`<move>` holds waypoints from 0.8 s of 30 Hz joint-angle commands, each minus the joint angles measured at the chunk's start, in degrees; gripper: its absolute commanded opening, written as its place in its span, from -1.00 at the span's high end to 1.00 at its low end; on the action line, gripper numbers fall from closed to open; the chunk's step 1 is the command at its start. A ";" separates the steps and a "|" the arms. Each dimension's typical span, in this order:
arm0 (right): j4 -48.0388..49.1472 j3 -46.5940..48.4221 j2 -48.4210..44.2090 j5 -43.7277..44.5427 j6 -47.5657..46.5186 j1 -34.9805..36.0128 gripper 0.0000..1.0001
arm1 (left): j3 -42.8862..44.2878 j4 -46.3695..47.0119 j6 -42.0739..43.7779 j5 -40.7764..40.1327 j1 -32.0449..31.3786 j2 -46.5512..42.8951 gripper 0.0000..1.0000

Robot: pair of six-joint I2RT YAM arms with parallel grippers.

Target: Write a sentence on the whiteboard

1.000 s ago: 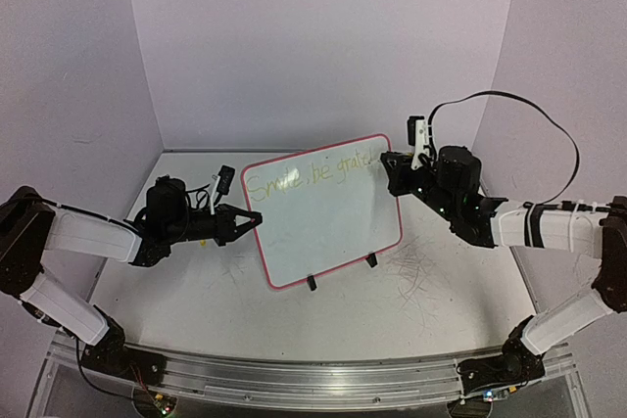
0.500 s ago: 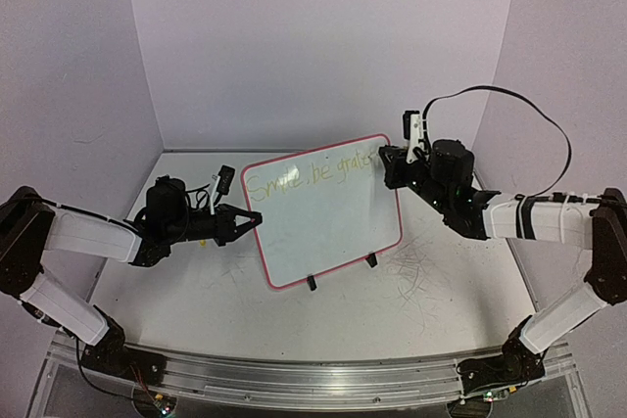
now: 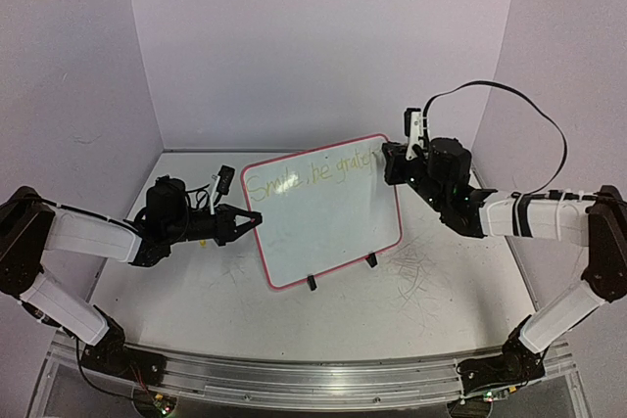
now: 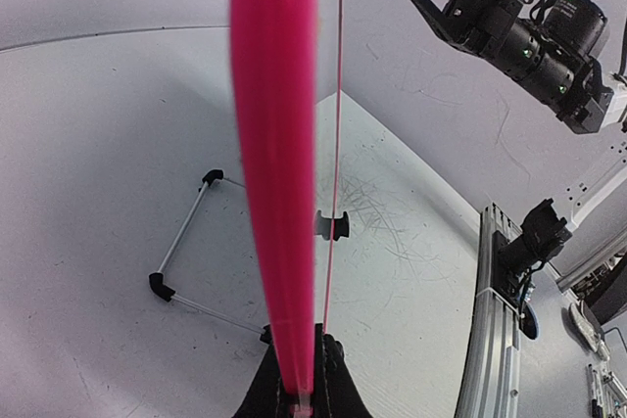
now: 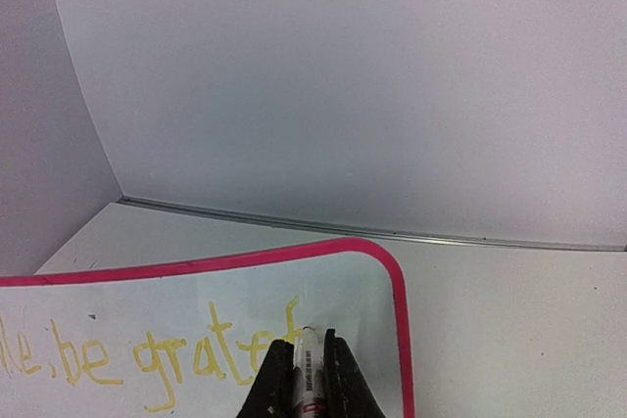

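The whiteboard, white with a pink frame, stands tilted on two black clip feet in the middle of the table. The sentence runs along its top in pale yellow; in the right wrist view the sentence reads "le, be gratef". My left gripper is shut on the board's left edge, seen edge-on as a pink strip between the left gripper's fingers. My right gripper is shut on a white marker, its tip touching the board just right of the last letter, near the upper right corner.
Grey scribble marks cover the tabletop right of the board. A thin wire stand with black corner pieces lies behind the board. White walls close in the back and sides. The metal rail runs along the near edge.
My right gripper has shifted slightly up and left with the marker at the board's upper right. The left arm and the board have stayed still.
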 commanded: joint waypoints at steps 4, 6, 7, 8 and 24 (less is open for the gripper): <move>7.92 -5.95 -9.75 -5.17 -0.10 -0.27 1.00 | -0.69 -0.43 4.18 -2.68 0.49 -1.76 1.00; 4.05 -4.58 -8.18 -4.44 -0.37 -0.57 1.00 | -0.83 -0.41 4.20 -2.76 0.51 -1.96 1.00; 2.93 -4.04 -7.37 -4.08 -0.39 -0.79 1.00 | -0.88 -0.42 4.21 -2.78 0.52 -2.00 1.00; 2.58 -3.91 -6.85 -4.38 -0.33 -0.97 1.00 | -0.93 -0.46 4.14 -2.72 0.49 -2.03 1.00; 3.51 -0.24 -1.75 -2.94 -0.23 -0.99 1.00 | -0.73 -0.62 4.08 -2.70 0.49 -2.03 1.00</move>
